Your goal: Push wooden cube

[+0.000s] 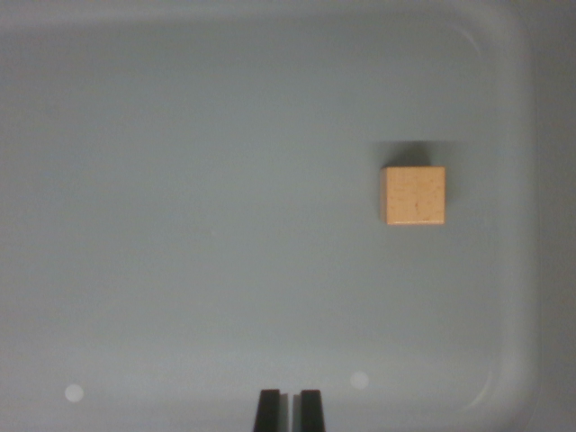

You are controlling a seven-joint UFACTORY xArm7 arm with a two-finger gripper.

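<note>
Looking down through the wrist view, we see the wooden cube [415, 195] resting on the pale grey floor of a shallow tray [180, 225], toward the wrist view's right and a little above the middle of the frame. Its faces sit square to the picture edges, so its sides run parallel to the tray's right wall; being a cube, it shows no long axis and no clear heading. We see mostly its top face, with a thin strip of its left side in shade and a soft shadow just beyond its far edge. It stands near the tray's rounded right rim but apart from it. At the bottom centre, the gripper [289, 412] enters the frame as two dark fingertips; its jaws are pressed nearly together, with only a thin sliver between them, and they pinch nothing. The cube lies well apart from them, up and to the right.
</note>
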